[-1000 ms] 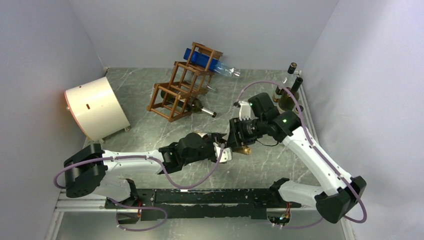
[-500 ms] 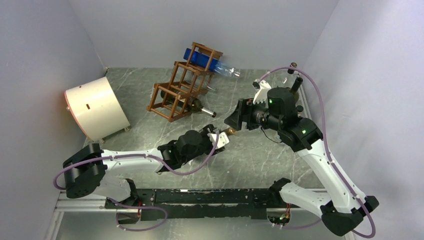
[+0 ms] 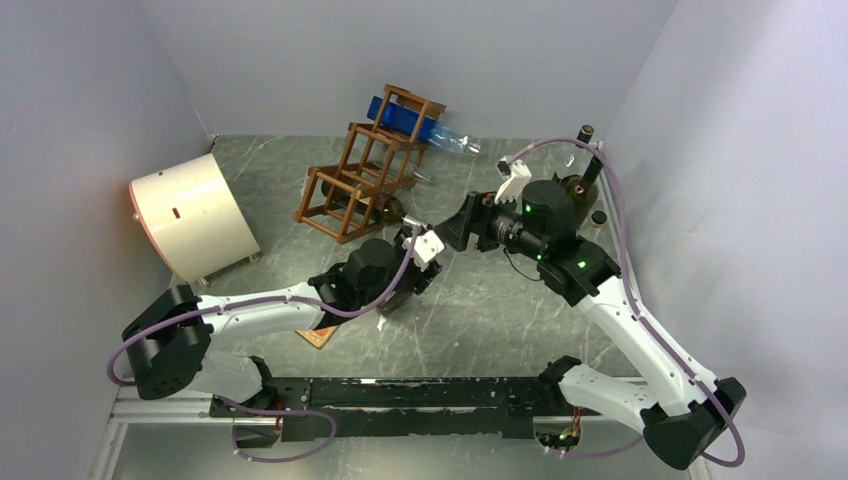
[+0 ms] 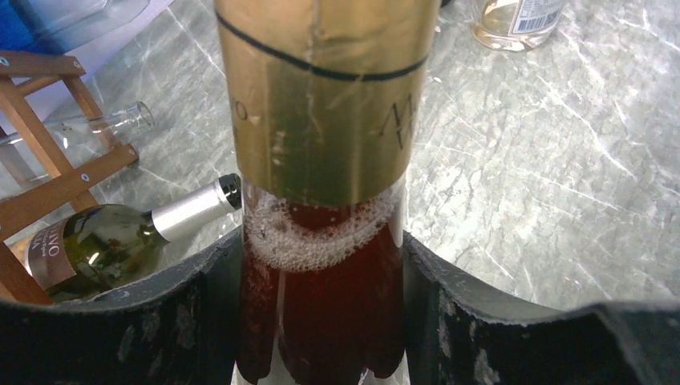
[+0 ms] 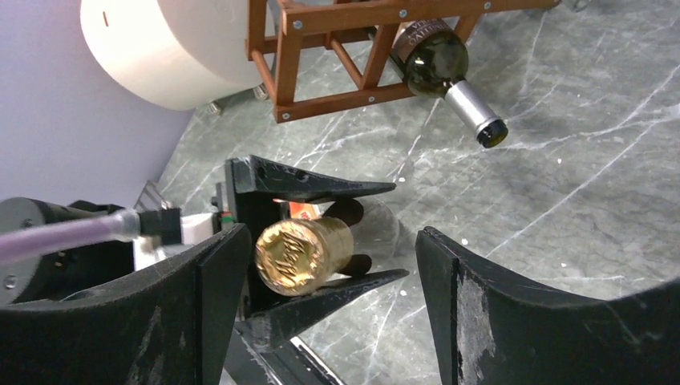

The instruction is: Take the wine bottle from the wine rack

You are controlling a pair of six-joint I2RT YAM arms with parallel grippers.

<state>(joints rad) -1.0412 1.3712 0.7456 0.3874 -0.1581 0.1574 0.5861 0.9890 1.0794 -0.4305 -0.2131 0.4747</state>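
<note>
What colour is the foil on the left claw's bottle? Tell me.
Gold foil on the bottle, clearest in the left wrist view.

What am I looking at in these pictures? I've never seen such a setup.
Two robot arms are bolted to a marble-patterned table. The wide picture looks down from above; the other two come from a camera on each wrist. On the table: a wooden wine rack holding a dark green bottle and a blue-labelled clear bottle, a cream drum, and bottles by the right wall. The left arm has its jaws shut on a gold-foil bottle of reddish wine, away from the rack. The right arm has its jaws open, facing that cap.
</note>
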